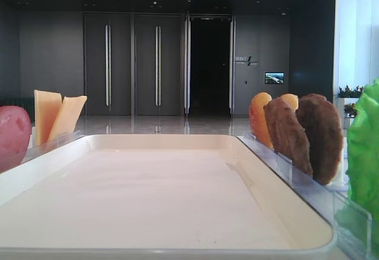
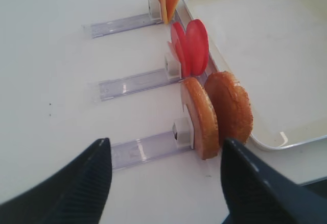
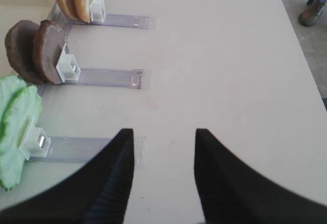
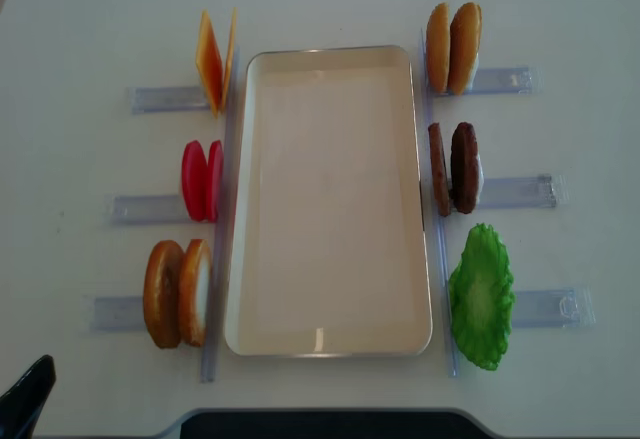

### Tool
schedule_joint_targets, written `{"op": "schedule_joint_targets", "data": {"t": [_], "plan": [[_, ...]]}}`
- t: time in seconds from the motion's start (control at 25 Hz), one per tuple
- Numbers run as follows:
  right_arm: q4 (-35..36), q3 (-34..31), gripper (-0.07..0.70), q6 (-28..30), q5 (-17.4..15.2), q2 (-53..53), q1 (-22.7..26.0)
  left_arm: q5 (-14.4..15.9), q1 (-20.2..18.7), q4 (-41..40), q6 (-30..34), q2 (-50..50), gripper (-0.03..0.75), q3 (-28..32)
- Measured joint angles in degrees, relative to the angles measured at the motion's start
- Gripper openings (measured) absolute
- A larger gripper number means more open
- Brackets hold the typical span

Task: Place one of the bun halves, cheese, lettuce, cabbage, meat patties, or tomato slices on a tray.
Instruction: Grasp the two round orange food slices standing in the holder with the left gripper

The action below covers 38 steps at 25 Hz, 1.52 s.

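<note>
Currently the left fingers (image 2: 71, 183) stand apart, gripping nothing, with the bun halves (image 2: 217, 113) upright just beyond them beside the tray (image 2: 265, 50). Right fingers (image 3: 115, 183) are spread too, over bare surface (image 3: 225, 55).

The tray (image 4: 330, 199) lies mid-table; cheese (image 4: 213, 71), tomato slices (image 4: 201, 180) and bun halves (image 4: 178, 293) stand along its left, more buns (image 4: 452, 47), meat patties (image 4: 455, 168) and lettuce (image 4: 482, 295) along its right.

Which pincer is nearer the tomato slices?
Left. The left pincer faces the tomato slices past one bun pair; the right pincer is across the tray, by the lettuce.
</note>
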<state>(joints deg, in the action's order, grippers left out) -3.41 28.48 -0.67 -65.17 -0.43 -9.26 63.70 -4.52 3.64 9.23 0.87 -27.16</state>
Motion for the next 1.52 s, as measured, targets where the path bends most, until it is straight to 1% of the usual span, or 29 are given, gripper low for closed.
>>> {"op": "schedule_joint_targets", "data": {"t": [0.52, 0.68, 0.84, 0.96, 1.0, 1.04, 1.12, 1.28, 1.36, 1.44, 1.52], "plan": [[0.0, 0.0, 0.303, 0.0, 0.0, 0.0, 0.0, 0.06, 0.0, -0.24, -0.08, 0.0, 0.51, 0.0], [0.0, 0.0, 0.303, 0.0, 0.0, 0.0, 0.0, 0.89, 0.0, -1.77, -2.48, 0.0, 0.51, -1.43], [0.0, 0.0, 0.303, 0.0, 0.0, 0.0, 0.0, 1.21, 0.0, -0.95, -5.6, -0.78, 0.51, -2.06], [0.0, 0.0, 0.303, 0.0, 0.0, 0.0, 0.0, 1.41, -0.02, -0.12, -7.37, -4.11, 0.51, -2.06], [0.0, 0.0, 0.303, 0.0, 0.0, 0.0, 0.0, 2.14, -0.02, -0.06, -8.1, -6.86, 0.51, -2.27], [0.0, 0.0, 0.303, 0.0, 0.0, 0.0, 0.0, 2.14, -0.02, -0.06, -8.1, -6.86, 0.51, -2.27], [0.0, 0.0, 0.303, 0.0, 0.0, 0.0, 0.0, 3.18, -0.02, -0.12, -9.23, -10.05, 0.51, -3.26], [0.0, 0.0, 0.303, 0.0, 0.0, 0.0, 0.0, 3.86, -0.02, -2.09, -12.48, -16.27, 0.51, -7.35], [0.0, 0.0, 0.303, -0.05, 0.0, 0.0, 0.0, 5.19, -0.02, -3.64, -14.27, -19.44, 0.51, -10.08], [0.0, 0.0, 0.303, -0.05, 0.0, 0.0, 0.0, 7.4, -0.02, -5.12, -15.27, -22.93, 0.504, -12.43], [0.0, 0.0, 0.303, -0.05, 0.0, 0.0, 0.0, 7.8, -0.02, -5.34, -15.52, -27.08, 0.48, -14.41]]}}
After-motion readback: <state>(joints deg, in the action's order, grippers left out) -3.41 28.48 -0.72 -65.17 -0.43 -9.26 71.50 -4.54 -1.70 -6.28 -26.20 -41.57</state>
